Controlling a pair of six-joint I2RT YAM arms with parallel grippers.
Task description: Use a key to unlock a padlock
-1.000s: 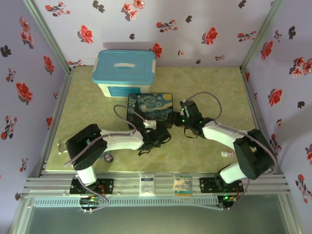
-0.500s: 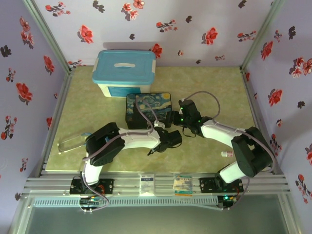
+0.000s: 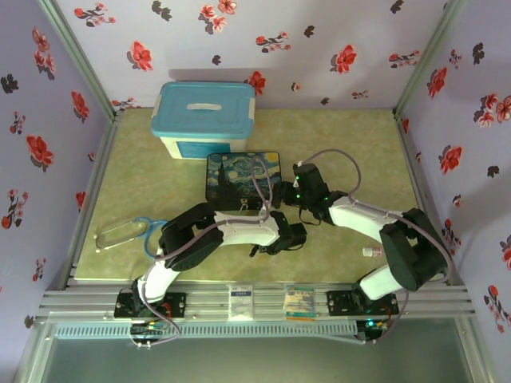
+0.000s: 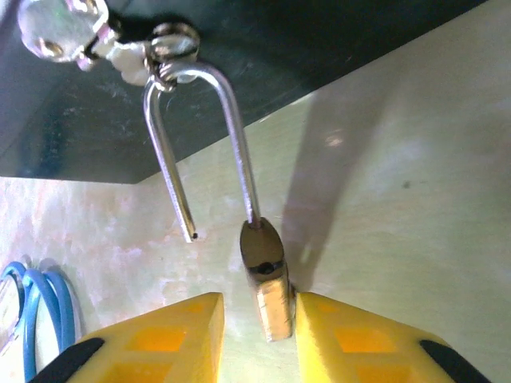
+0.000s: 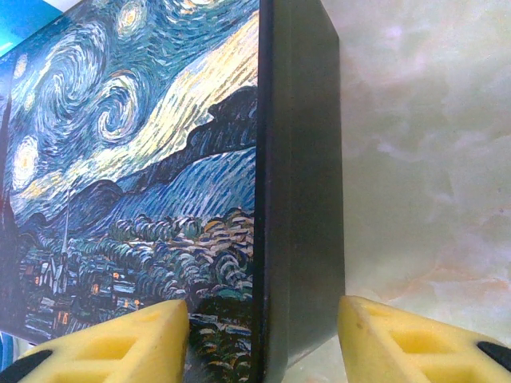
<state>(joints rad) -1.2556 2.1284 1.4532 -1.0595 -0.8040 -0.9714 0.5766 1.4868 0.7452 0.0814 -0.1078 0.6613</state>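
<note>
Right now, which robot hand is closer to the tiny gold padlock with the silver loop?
Left. The tiny brass padlock sits between the yellow fingers of the left gripper. The right gripper is apart from it, straddling an edge of the Starry Night painted box.

The left gripper [image 3: 286,237] has swung toward 4 o'clock along the front of the painted box [image 3: 242,179], and its arm has uncovered the stethoscope [image 3: 120,234] at 9 o'clock.
</note>
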